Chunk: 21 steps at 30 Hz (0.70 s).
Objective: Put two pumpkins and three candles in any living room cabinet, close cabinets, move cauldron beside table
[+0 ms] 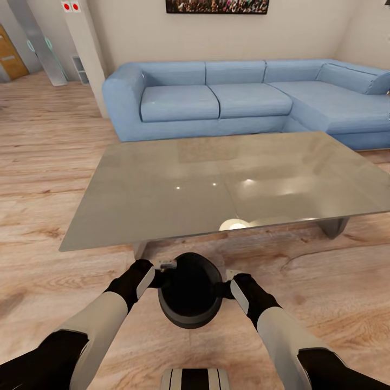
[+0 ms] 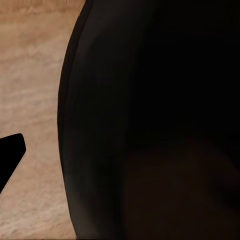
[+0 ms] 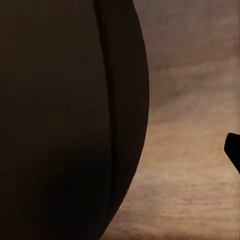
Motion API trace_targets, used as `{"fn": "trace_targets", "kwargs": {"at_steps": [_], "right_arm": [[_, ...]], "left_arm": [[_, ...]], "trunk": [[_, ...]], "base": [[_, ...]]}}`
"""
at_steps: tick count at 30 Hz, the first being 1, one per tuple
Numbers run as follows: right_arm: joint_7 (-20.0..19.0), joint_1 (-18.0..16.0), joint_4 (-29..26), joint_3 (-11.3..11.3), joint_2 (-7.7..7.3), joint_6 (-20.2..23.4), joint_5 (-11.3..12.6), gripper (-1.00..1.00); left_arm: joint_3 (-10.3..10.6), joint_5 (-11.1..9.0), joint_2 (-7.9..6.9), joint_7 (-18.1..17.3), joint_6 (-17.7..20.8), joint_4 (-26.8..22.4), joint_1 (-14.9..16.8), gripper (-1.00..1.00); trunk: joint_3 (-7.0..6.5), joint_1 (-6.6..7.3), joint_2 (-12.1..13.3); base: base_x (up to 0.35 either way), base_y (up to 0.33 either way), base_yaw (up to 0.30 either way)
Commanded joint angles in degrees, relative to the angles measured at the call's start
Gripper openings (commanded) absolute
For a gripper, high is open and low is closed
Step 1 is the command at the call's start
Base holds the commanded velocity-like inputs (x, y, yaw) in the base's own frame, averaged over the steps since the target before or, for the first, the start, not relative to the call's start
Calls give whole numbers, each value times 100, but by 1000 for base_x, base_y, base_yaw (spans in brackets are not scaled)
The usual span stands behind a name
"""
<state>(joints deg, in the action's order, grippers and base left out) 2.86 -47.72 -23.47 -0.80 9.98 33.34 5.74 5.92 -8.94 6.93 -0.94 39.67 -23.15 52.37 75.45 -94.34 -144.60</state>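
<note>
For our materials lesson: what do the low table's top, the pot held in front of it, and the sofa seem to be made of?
Table top: probably glass, glossy grey-green with lamp reflections.
Pot: dark and matt, perhaps cast metal; uncertain.
Sofa: light blue, soft-looking cushions, likely fabric.

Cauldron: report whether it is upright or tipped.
Upright. The cauldron shows its round mouth facing up, held between the left gripper and right gripper, beside the table.
</note>
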Motion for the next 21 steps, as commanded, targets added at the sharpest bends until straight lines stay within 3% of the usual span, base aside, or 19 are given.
{"fn": "trace_targets", "kwargs": {"at_steps": [1,13,21], "right_arm": [[30,0,-9,-8,2,23,58,100],[30,0,-9,-8,2,30,58,100],[30,0,-9,-8,2,32,58,100]], "left_arm": [[41,-55,-6,17,24,-19,1,100],[40,-55,-1,15,33,-40,1,100],[40,-55,-1,13,33,-41,2,100]], "trunk": [[-19,3,0],[-284,34,16],[-284,34,16]], "base": [[0,0,0],[0,0,0],[-2,0,0]]}}
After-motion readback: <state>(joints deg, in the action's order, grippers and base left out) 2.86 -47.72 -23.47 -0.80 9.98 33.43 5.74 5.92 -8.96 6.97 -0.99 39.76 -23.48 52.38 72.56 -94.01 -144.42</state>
